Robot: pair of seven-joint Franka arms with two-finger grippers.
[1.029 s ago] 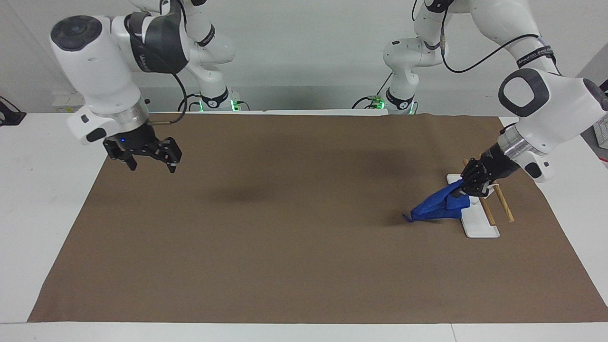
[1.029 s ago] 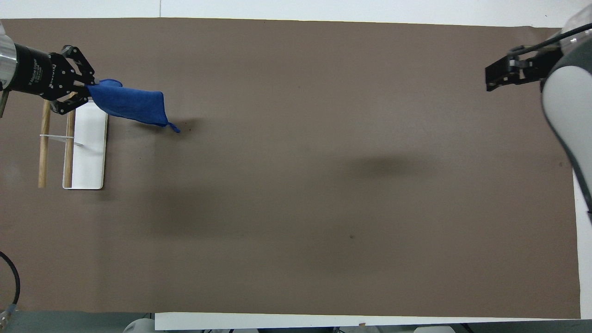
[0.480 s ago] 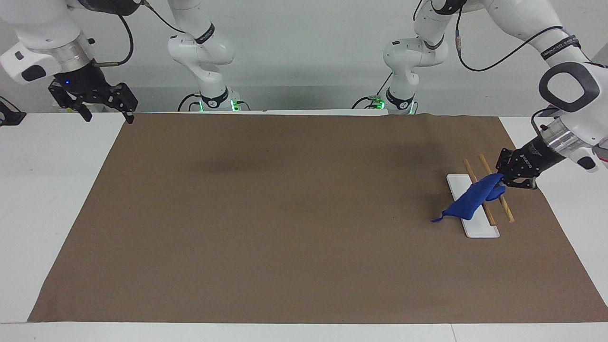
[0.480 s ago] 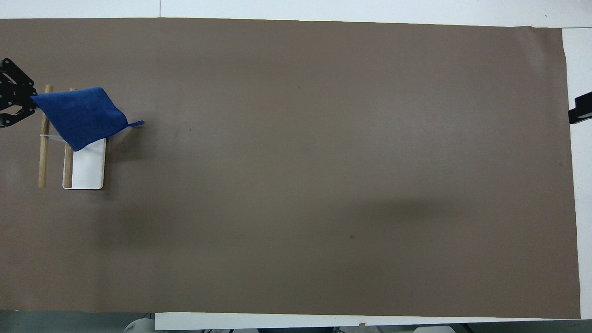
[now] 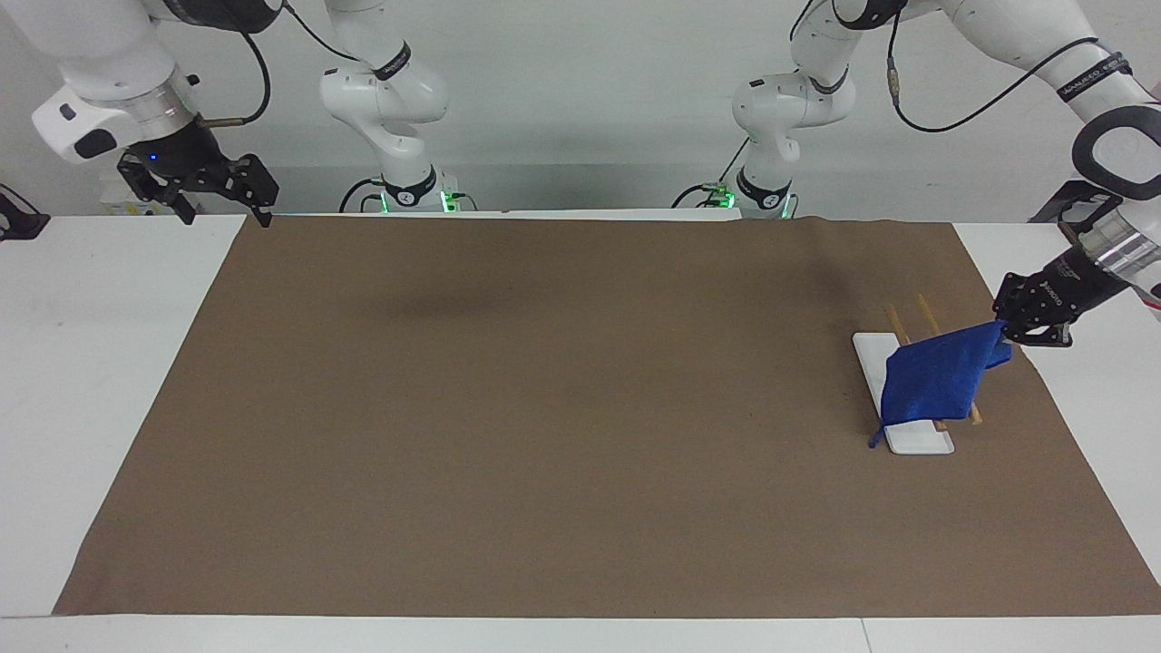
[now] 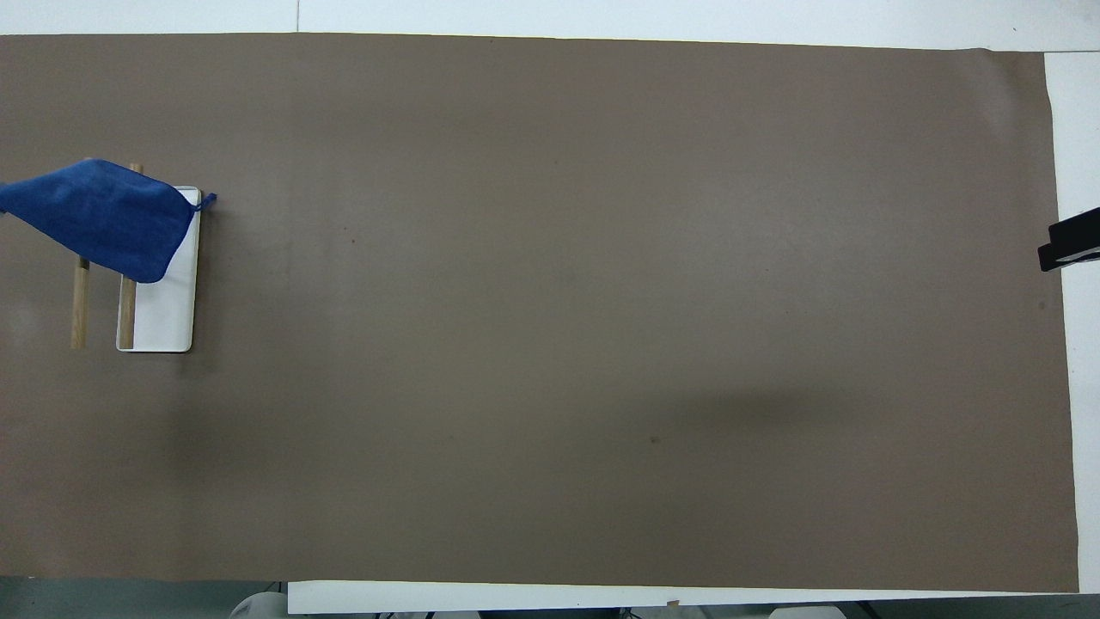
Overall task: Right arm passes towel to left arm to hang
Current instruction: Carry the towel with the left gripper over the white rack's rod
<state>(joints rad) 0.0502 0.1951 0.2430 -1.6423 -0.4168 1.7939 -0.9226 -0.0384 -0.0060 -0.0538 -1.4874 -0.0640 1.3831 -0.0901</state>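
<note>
The blue towel (image 5: 934,381) hangs spread out from one corner, held by my left gripper (image 5: 1009,334), which is shut on it over the mat's edge at the left arm's end. The towel lies across the rack's two wooden bars (image 5: 923,311), and its cord loop dangles by the white base (image 5: 918,443). In the overhead view the towel (image 6: 103,215) covers the farther part of the bars (image 6: 79,314); the left gripper is out of that view. My right gripper (image 5: 227,210) is open and empty, raised at the right arm's end, and only its tip (image 6: 1070,245) shows from overhead.
A brown mat (image 5: 544,408) covers most of the white table (image 5: 91,363). The rack's white base (image 6: 168,318) stands on the mat near the left arm's end. The arm bases stand along the robots' edge of the table.
My left gripper has drawn the towel toward the left arm's end, from beside the rack to across its bars, and the towel has spread open. My right gripper has risen and withdrawn to its own end.
</note>
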